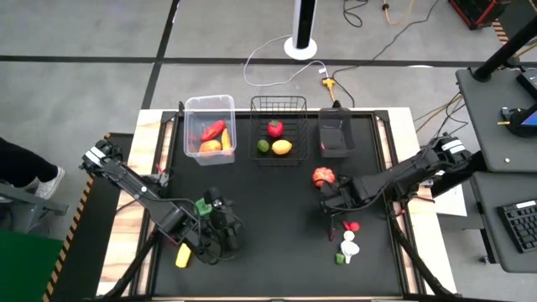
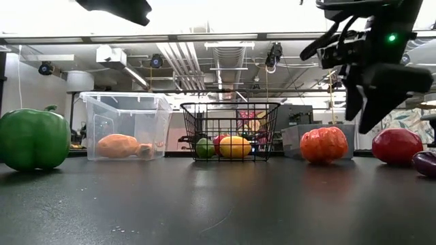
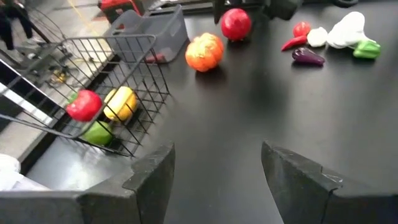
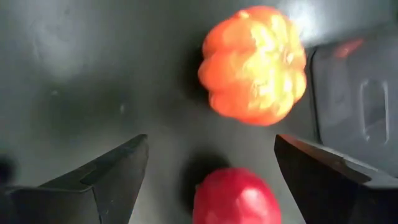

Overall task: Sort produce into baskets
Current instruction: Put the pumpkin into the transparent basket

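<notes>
My right gripper [image 4: 210, 143] hangs open over a round red fruit [image 4: 236, 196], pointing steeply down, one finger on either side of it and touching nothing. Just beyond the fruit an orange pumpkin [image 4: 252, 65] rests on the black table [image 1: 277, 268]. In the low view my right gripper [image 2: 361, 116] is above and between the pumpkin [image 2: 323, 144] and the red fruit [image 2: 396, 146]. My left gripper [image 3: 216, 149] stands open and empty at the near left, beside a green pepper [image 1: 204, 207]. A yellow piece [image 1: 183, 256] lies near the front edge.
Along the far edge stand a clear tub [image 1: 210, 105] with red and orange produce, a wire basket [image 1: 278, 102] with red, green and yellow pieces, and a dark bin [image 1: 336, 134]. Small red, white, green and purple pieces [image 3: 323, 40] lie clustered at the near right.
</notes>
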